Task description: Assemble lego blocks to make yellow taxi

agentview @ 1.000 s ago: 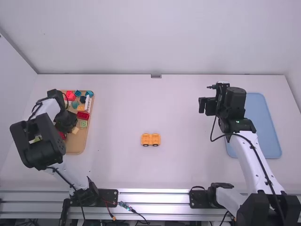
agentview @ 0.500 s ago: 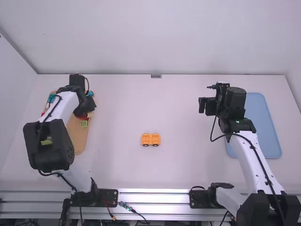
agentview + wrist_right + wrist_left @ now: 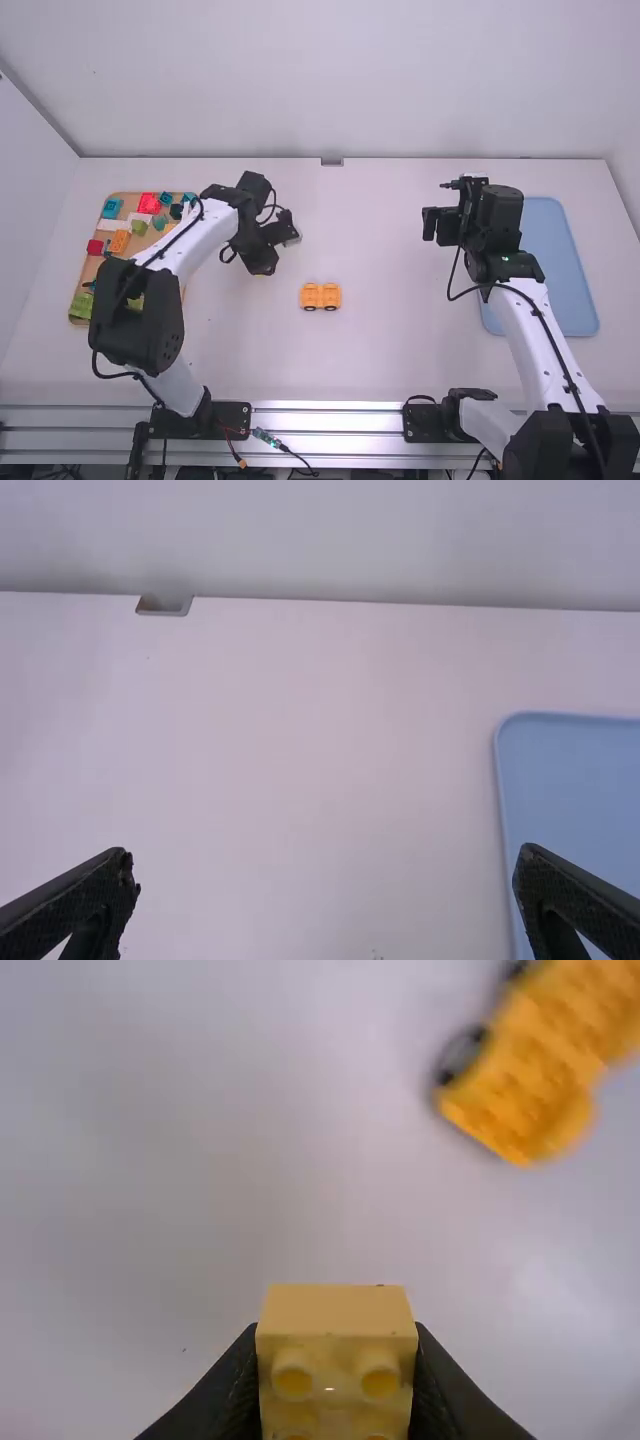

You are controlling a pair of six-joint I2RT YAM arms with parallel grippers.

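The left gripper [image 3: 264, 266] is closed around a yellow block [image 3: 337, 1312], between the orange wheeled base [image 3: 320, 296] and the wooden tray [image 3: 92, 268], partly hidden by its arm. Beside the blue tray [image 3: 560, 260], the right gripper [image 3: 431, 223] is spread wide.

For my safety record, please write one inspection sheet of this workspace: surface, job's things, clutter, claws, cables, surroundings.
Surface: white table, with blue tray on the right.
Job's things: wheeled orange-yellow base near the middle; coloured blocks on wooden tray, left; one yellow block gripped.
Clutter: one tiny dark speck on the table.
Claws: left claw closed on the yellow block; right claw open, nothing between its fingers.
Cables: black cable runs along each arm; wires with connectors at the metal rail.
Surroundings: plain pale walls; small grey fitting at the table's far edge.
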